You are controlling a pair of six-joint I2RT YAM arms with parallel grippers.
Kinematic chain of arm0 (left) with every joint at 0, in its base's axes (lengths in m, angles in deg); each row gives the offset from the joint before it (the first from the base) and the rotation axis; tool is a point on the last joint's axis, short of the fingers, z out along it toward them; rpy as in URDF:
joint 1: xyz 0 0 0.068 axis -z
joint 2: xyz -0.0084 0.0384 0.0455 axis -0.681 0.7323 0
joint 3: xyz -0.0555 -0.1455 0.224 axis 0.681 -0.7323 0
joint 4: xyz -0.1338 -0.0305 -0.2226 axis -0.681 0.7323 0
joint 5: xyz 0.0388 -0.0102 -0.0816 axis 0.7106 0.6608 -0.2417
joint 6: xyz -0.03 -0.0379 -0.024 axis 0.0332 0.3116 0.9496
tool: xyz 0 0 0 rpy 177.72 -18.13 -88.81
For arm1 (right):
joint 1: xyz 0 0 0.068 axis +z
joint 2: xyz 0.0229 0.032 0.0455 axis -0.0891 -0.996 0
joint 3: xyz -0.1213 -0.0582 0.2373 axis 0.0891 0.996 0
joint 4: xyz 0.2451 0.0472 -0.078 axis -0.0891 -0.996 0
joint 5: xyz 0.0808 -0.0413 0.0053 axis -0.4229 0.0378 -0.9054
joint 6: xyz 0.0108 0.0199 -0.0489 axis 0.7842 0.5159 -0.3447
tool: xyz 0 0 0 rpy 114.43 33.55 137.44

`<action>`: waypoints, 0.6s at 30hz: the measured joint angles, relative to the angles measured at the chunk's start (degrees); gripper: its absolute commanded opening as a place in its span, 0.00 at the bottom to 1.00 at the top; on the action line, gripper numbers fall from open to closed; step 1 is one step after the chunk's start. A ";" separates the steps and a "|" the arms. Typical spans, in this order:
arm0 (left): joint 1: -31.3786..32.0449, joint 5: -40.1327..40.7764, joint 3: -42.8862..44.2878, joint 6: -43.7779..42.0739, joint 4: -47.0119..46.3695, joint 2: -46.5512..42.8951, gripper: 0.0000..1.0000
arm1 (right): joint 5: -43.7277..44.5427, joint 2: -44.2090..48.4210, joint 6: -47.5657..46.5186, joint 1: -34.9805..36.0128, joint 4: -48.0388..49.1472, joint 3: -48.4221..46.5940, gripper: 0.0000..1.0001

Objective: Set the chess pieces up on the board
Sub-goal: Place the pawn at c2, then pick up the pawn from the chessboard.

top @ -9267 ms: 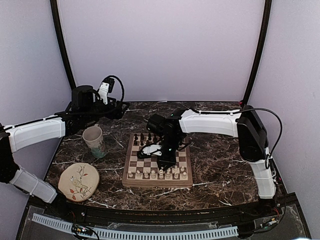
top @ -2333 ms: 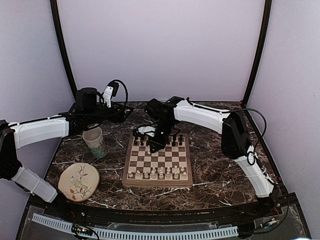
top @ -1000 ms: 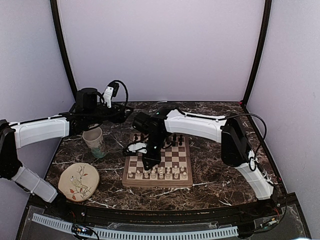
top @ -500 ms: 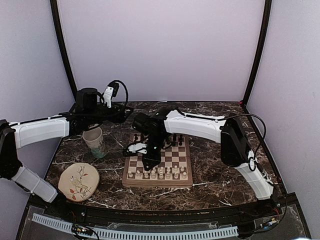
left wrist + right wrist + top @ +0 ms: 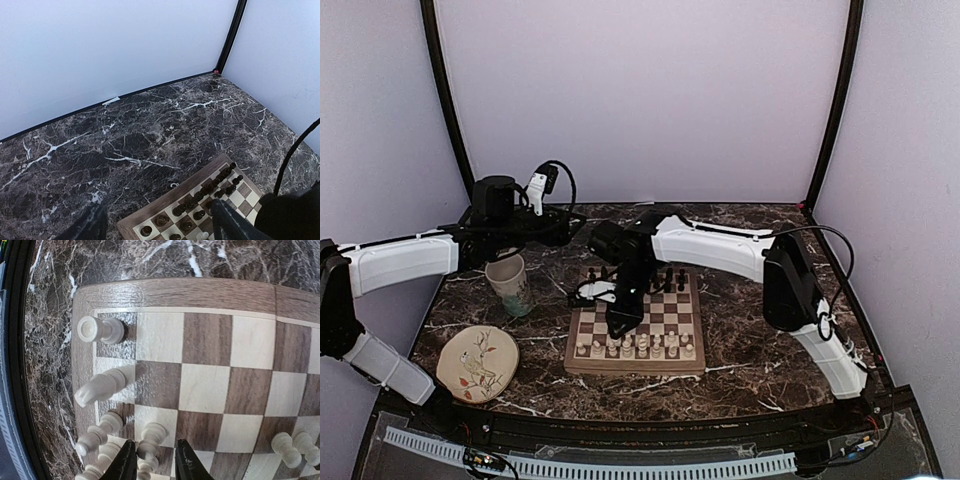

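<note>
Marble, dark and veined with white, makes up the table (image 5: pixel 760 320), and the board (image 5: pixel 636 366) lies near its middle, square to my two bases. Cream pieces (image 5: pixel 638 346) line the board's near edge and dark pieces (image 5: pixel 665 281) crowd its far edge. My right arm reaches across from the right and bends down over the left half of the board. There my right pincer (image 5: pixel 155 442) hangs just above the cream ranks, its fingers set only narrowly apart. One small cream piece (image 5: pixel 150 432) stands upright in the slot between them. A sliver of board shows between that piece and one finger, so I am not clamped on it (whether the other finger brushes it I cannot tell). From that wrist I also see a cream rook (image 5: pixel 100 330) on the corner square, a cream knight (image 5: pixel 102 385) on the square next along the edge, and more cream pawns beside my fingers. My left pincer (image 5: pixel 156 205) hovers high over the far left of the table, spread wide with nothing between its fingers. It looks down on the marble and on the board's far corner, where the dark pieces stand. A mug (image 5: pixel 508 283) stands upright below that arm, left of the board. A round bird-patterned plate (image 5: pixel 477 362) lies nearer my bases, well apart from the board.
</note>
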 measured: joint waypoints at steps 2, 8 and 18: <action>0.00 0.37 0.61 -0.31 1.31 0.13 0.64 | -0.48 0.92 -0.04 -1.14 -0.20 0.15 0.28; 0.00 1.68 10.19 0.37 10.93 4.37 0.43 | -1.70 12.41 -0.24 -7.67 0.63 6.51 0.29; 4.66 1.27 19.82 3.65 31.52 7.26 0.32 | -4.63 40.09 -0.15 -23.45 13.00 36.33 0.29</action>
